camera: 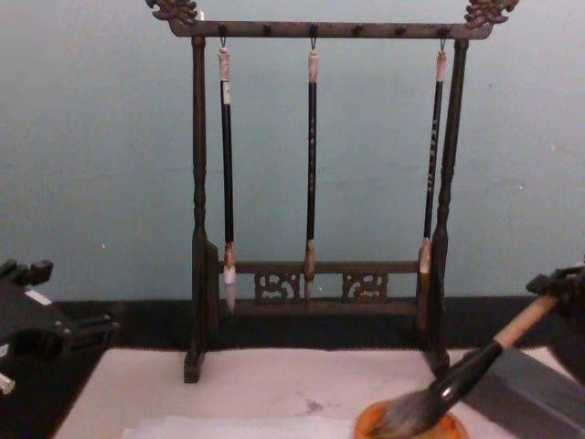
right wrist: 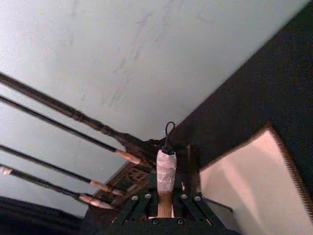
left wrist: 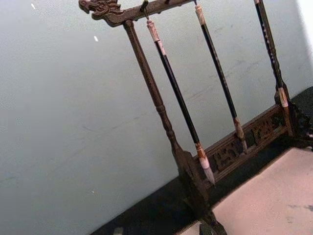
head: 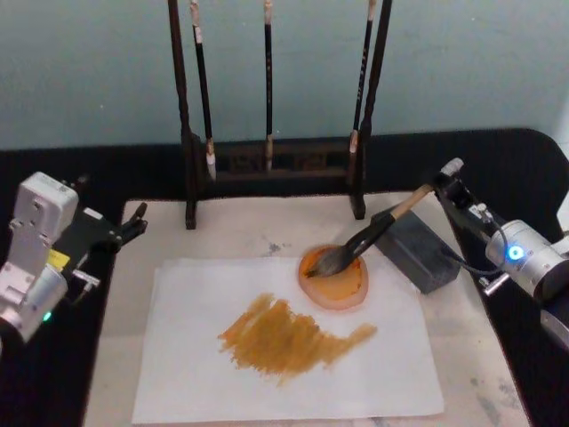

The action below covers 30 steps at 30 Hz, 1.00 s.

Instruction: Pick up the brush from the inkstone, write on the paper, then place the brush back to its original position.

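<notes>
A black table (head: 524, 151) carries a cream mat (head: 240, 227) that spans the space between the two grippers. At the back of the mat, farther out than either gripper, stands a dark wooden brush stand (camera: 311, 30). Three thin black brushes (camera: 312, 165) hang from its top bar.

The paper (head: 196, 356) lies flat on the mat between the grippers, nearer the robot than both. A broad orange-brown smear (head: 284, 338) crosses its middle.

The right gripper (head: 442, 185) reaches in over the mat's right back part and is closed around the top of the brush (head: 369, 238). In the right wrist view the tan handle, wrapped in white tape with a small loop at its end, sits between the fingers (right wrist: 139, 205).

From that grip the brush slants down and away toward the left gripper's side. It passes over the corner of a grey block (head: 422, 253) just below the right gripper. Its bristles lie in the inkstone (head: 342, 289), an orange dish that sits on the paper's right back corner (just beside the grey block).

The left gripper (head: 135, 224) hangs idle at the mat's left edge, well apart from the brush. It is wide open.
</notes>
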Tool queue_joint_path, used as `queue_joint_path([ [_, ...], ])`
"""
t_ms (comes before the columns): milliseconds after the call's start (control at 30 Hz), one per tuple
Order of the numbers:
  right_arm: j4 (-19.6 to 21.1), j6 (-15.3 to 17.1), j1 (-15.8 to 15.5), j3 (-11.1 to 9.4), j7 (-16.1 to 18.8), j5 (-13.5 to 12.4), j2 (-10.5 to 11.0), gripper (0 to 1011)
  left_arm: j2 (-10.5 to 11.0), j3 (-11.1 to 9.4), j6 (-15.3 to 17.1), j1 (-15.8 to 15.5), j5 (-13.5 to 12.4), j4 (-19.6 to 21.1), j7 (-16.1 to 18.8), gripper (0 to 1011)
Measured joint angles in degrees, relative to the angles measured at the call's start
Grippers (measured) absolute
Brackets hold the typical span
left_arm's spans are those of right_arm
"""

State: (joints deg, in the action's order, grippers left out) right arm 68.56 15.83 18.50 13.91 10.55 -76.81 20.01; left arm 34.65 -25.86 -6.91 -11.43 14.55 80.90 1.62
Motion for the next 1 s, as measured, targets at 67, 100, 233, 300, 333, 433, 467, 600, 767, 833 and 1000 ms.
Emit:
queue_joint_path([
  [67, 0.55, 0.05, 0.04, 0.36, 0.05, -0.07, 0.33, 154, 0.00, 0.00, 0.00, 0.00, 0.00, 0.00, 0.00, 1010],
  [100, 1.10, 0.23, 0.14, 0.67, 0.04, -0.25, 0.67, 154, 0.00, 0.00, 0.00, 0.00, 0.00, 0.00, 0.00, 1010],
  [233, 2.58, 0.91, 0.38, 1.34, -0.16, -0.84, 1.63, 154, 0.00, 0.00, 0.00, 0.00, 0.00, 0.00, 0.00, 1010],
  [300, 3.66, 1.20, 0.47, 1.77, -0.42, -0.93, 2.31, 155, 0.00, 0.00, 0.00, 0.00, 0.00, 0.00, 0.00, 1010],
  [333, 4.06, 1.29, 0.53, 1.93, -0.52, -0.94, 2.55, 155, 0.00, 0.00, 0.00, 0.00, 0.00, 0.00, 0.00, 1010],
  [433, 6.02, 1.48, 0.65, 2.63, -0.77, -0.83, 3.71, 154, 0.00, 0.00, 0.00, 0.00, 0.00, 0.00, 0.00, 1010],
  [467, 6.54, 1.48, 0.71, 2.80, -0.80, -0.78, 4.00, 154, 0.00, 0.00, 0.00, 0.00, 0.00, 0.00, 0.00, 1010],
  [600, 8.51, 1.32, 0.89, 3.24, -0.85, -0.81, 5.11, 154, 0.00, 0.00, 0.00, 0.00, 0.00, 0.00, 0.00, 1010],
  [767, 9.14, 1.05, 0.90, 3.54, -0.94, -1.60, 5.68, 154, 0.00, 0.00, 0.00, 0.00, 0.00, 0.00, 0.00, 1010],
  [833, 9.17, 0.91, 0.90, 3.76, -0.97, -1.97, 5.83, 154, 0.00, 0.00, 0.00, 0.00, 0.00, 0.00, 0.00, 1010],
  [1000, 9.13, 0.84, 1.06, 4.22, -0.87, -2.24, 6.09, 154, 0.00, 0.00, 0.00, 0.00, 0.00, 0.00, 0.00, 1010],
])
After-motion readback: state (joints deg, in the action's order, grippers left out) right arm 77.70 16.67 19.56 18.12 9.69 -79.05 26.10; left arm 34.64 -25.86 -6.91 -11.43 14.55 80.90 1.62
